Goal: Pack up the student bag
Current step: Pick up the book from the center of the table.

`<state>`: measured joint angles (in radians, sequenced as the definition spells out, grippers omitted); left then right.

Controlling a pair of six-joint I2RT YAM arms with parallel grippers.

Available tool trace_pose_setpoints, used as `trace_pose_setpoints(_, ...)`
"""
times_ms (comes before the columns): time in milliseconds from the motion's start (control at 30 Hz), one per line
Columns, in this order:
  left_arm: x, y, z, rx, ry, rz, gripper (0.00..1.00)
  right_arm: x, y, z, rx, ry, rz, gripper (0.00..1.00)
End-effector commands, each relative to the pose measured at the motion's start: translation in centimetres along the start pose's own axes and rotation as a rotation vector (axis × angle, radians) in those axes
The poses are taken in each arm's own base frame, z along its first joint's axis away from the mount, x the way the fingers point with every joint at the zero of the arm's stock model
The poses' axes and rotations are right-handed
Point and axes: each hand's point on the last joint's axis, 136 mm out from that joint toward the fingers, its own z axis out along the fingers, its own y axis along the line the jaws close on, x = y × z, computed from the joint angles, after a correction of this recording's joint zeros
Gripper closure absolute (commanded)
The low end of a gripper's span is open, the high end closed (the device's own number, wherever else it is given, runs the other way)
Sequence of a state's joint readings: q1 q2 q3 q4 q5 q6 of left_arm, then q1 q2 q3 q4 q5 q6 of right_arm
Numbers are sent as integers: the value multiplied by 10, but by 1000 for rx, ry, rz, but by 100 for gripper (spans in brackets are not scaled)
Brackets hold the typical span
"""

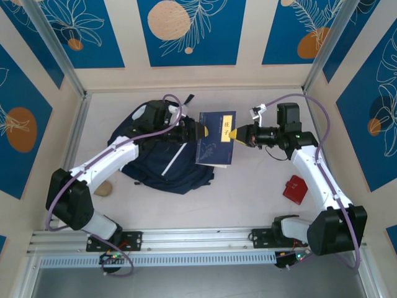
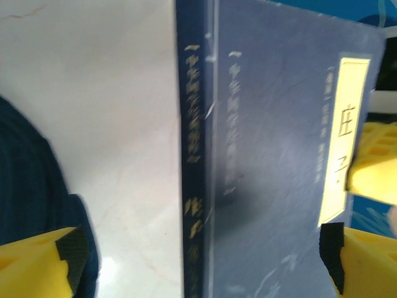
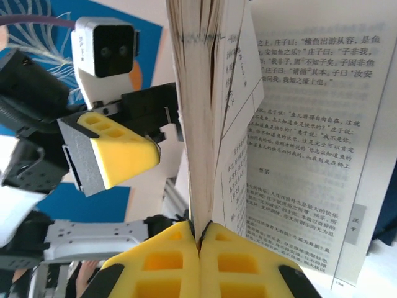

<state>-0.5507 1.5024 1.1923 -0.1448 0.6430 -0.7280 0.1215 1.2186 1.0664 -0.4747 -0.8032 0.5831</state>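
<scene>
Watch the book (image 1: 216,138): your right gripper (image 1: 234,135) is clamped on only a thin slice at one edge. In the right wrist view, loose pages hang beside the pinch, so the book could fan open, sag or slip out. Your left gripper (image 1: 201,131) stands wide open at the spine side, gripping nothing. Both arms reach inward, facing each other. The bag (image 1: 158,164) lies crumpled on the table (image 1: 248,198) under your left arm.
</scene>
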Motion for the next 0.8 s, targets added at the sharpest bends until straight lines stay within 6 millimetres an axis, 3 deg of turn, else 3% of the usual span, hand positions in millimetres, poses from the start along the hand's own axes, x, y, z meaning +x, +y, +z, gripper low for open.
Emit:
trace_pose_setpoints(0, -10, -24, -9, 142, -18, -5, 9, -4, 36, 1, -132, 50, -53, 100)
trace_pose_setpoints(100, -15, -32, -15, 184, -37, 5, 24, -6, 37, 5, -140, 64, -49, 100)
trace_pose_setpoints(300, -26, -38, -26, 210, -81, 1, 71, -17, 25, 13, -115, 66, -3, 99)
trace_pose_setpoints(367, -30, -35, -29, 197, -104, -10, 84, -21, 20, 15, -85, 47, 7, 87)
trace_pose_setpoints(433, -36, -31, -34, 172, -134, -21, 97, -25, 13, 15, -42, 11, 20, 63)
trace_pose_setpoints(500, -42, -28, -39, 153, -168, -26, 100, -29, 5, 16, 4, -28, 53, 45)
trace_pose_setpoints(600, -56, -24, -50, 105, -247, -32, 100, -29, -2, 17, 33, -96, 109, 27)
trace_pose_setpoints(767, -84, -15, -79, -16, -454, -43, 100, -21, -10, 29, 26, -192, 214, 7)
